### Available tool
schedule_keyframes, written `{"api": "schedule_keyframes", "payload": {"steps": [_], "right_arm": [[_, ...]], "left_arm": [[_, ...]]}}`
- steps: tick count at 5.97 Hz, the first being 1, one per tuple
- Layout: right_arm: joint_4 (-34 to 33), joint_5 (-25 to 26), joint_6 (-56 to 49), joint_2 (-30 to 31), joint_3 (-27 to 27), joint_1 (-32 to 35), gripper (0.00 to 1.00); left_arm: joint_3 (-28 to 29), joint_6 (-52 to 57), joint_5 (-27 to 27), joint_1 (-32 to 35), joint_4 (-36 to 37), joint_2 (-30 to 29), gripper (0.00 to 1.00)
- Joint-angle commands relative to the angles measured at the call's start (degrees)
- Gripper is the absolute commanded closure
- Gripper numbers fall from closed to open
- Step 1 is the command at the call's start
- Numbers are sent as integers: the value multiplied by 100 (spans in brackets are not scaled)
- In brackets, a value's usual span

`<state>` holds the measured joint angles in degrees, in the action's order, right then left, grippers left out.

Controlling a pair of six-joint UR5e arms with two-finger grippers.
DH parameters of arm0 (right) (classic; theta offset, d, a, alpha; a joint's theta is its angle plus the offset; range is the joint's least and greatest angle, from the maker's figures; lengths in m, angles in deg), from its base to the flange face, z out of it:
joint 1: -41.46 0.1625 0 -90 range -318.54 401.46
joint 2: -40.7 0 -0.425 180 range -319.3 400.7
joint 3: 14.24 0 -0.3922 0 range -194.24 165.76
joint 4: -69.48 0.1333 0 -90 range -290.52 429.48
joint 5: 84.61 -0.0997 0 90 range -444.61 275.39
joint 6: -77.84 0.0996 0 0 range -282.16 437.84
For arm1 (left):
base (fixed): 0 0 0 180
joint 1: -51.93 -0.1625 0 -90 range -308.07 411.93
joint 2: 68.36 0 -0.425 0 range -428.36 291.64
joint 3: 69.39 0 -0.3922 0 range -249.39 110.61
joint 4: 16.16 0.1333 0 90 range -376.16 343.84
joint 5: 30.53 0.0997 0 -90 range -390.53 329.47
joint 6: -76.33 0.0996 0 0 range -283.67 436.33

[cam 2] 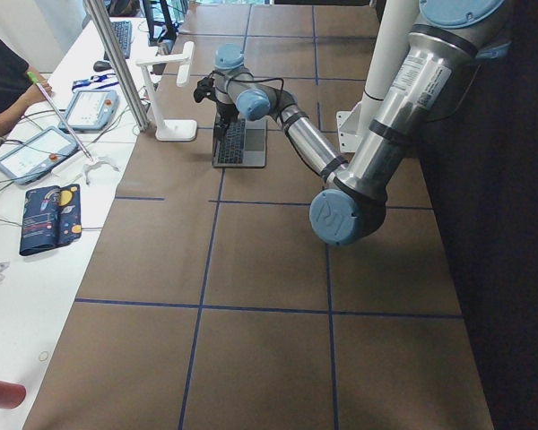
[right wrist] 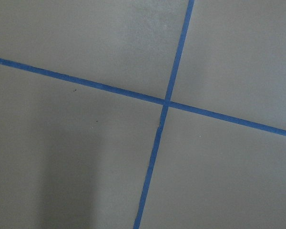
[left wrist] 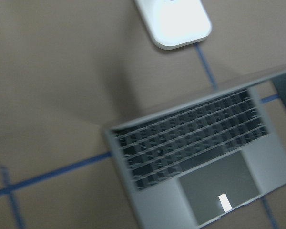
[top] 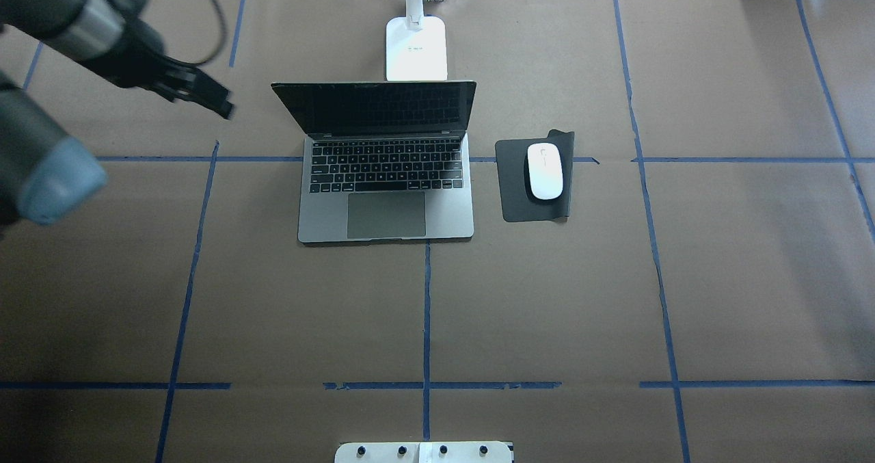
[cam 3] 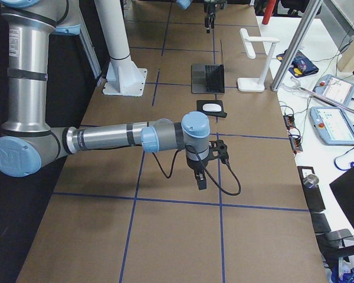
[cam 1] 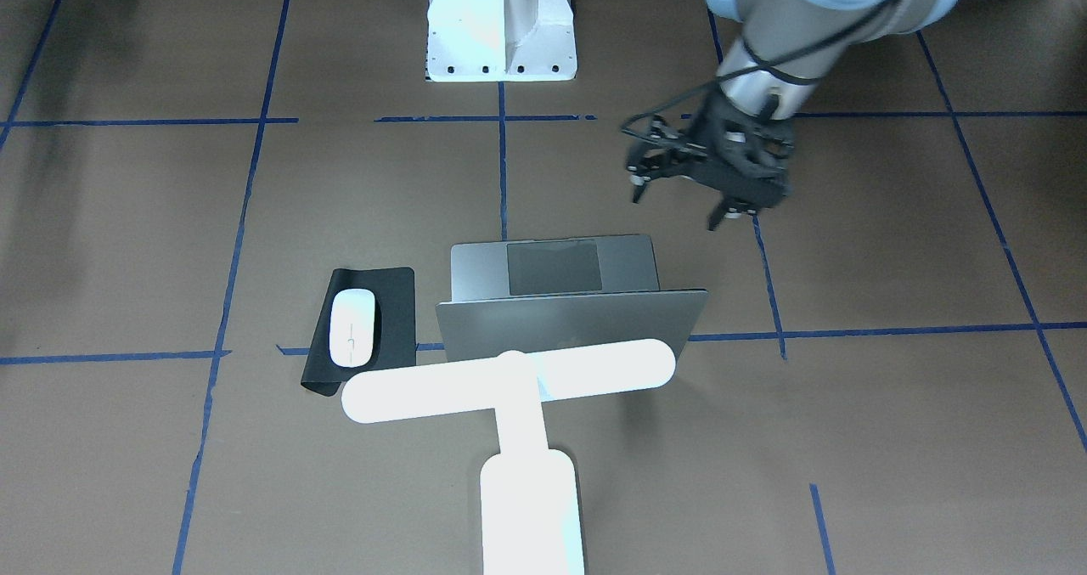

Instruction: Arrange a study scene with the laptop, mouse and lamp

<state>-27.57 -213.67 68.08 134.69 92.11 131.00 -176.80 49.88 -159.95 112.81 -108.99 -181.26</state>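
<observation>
The silver-grey laptop (top: 386, 196) stands open in the middle of the table, its screen upright and its keyboard toward the robot. Beside it the white mouse (top: 545, 171) rests on a black mat (top: 513, 189). The white T-shaped lamp (cam 1: 509, 380) stands upright behind the laptop, with its bar over the lid. My left gripper (cam 1: 675, 210) hovers open and empty above the table, off the laptop's corner. Its wrist view looks down on the laptop's keyboard (left wrist: 195, 143) and the lamp's base (left wrist: 174, 21). My right gripper (cam 3: 200, 177) shows only in the exterior right view, far from the objects; it is open and empty.
The white bolted pedestal (cam 1: 501, 23) stands at the robot's edge of the table. Blue tape lines (top: 426, 312) divide the brown surface. A side bench with tablets (cam 2: 36, 152) and a metal post (cam 2: 117, 63) runs along the far edge, where a person's arm (cam 2: 0, 81) shows.
</observation>
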Motion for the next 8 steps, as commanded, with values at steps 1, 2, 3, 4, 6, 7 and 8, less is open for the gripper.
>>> {"api": "schedule_keyframes", "payload": {"steps": [1,2,3,4,6,7,8], "right_arm": [[-577,-545,-185,-65,18,116,0],[-579,-733,-167,-21,17,116,0],[-579,-735,-158,-29,-17,108,0],[-544,-743,-132,-29,-122,99,0],[-500,-726,-123,-91,-350,81,0],[-500,-717,-131,-100,-378,64,0],[-508,-734,-123,-100,-413,64,0]], "left_arm": [[183,2101,-303,1185,561,697,2],[585,3084,-303,1737,1025,812,1],[963,3999,-312,2300,1299,1039,1],[1045,4034,-320,2358,2094,1285,1],[967,3999,-329,3154,2669,1786,0],[967,3694,-329,3184,2665,2032,0],[1228,3578,-329,3176,2490,2069,0]]}}
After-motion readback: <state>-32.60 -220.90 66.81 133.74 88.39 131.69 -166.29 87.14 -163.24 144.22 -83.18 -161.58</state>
